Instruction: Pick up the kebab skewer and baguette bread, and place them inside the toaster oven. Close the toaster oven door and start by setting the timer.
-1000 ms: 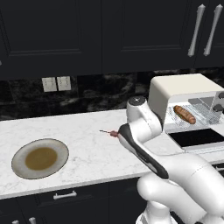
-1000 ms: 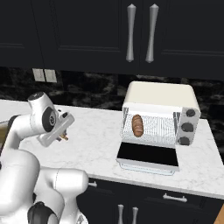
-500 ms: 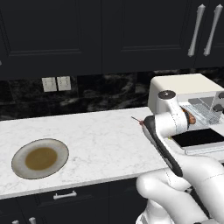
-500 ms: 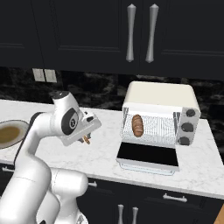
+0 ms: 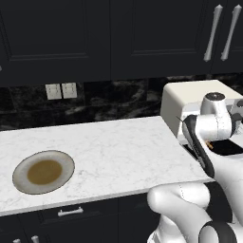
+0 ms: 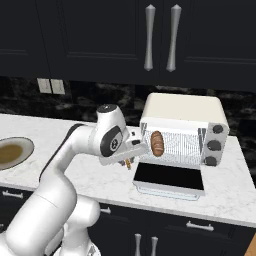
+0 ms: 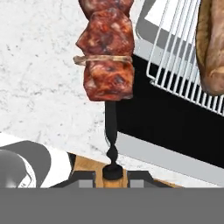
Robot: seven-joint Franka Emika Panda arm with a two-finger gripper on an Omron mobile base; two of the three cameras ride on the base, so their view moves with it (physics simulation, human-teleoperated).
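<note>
A brown-centred plate (image 5: 43,172) lies at the white counter's (image 5: 123,152) left; the toaster oven (image 5: 190,104) stands right.

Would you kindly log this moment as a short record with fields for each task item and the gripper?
skewer: held by its handle end, in the air near the oven's open front
gripper: shut on the skewer
bread: on the rack inside the oven
oven: on the counter
door: open, folded down flat
plate: without food

kebab skewer (image 7: 106,52) top cropped, baguette bread (image 7: 212,48) cut off at right
</note>
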